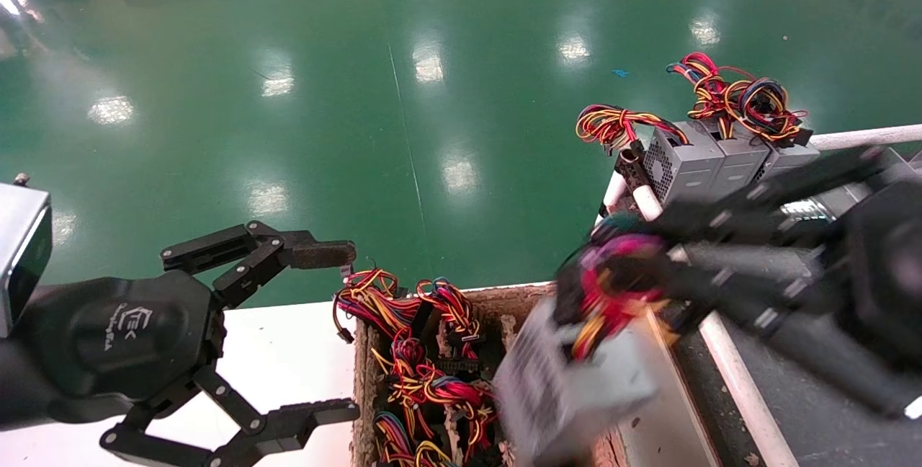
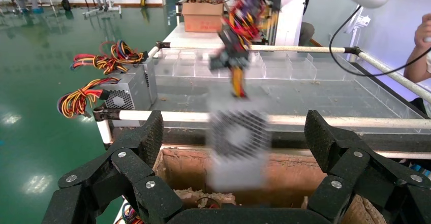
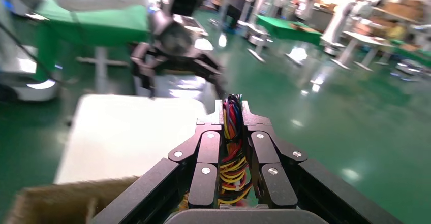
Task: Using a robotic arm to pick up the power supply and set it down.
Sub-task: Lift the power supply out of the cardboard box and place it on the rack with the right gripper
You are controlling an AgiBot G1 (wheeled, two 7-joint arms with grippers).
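Observation:
The power supply (image 1: 576, 380), a grey metal box with a round fan grille, hangs tilted and blurred over the brown cardboard box (image 1: 522, 295). My right gripper (image 1: 612, 265) is shut on its bundle of red, yellow and black wires (image 3: 233, 148), which runs between the closed fingers (image 3: 211, 153). In the left wrist view the power supply (image 2: 238, 148) dangles by its wires in front of the box wall (image 2: 295, 170). My left gripper (image 1: 338, 330) stands open over the white table at the left, holding nothing, well apart from the power supply.
Inside the cardboard box lie several more wire bundles (image 1: 425, 359). Three grey power supplies (image 1: 709, 164) stand in a row on the railed grey bench (image 1: 828, 416) at the right, behind a white rail (image 1: 735, 373). The white table (image 1: 288, 352) lies left of the box.

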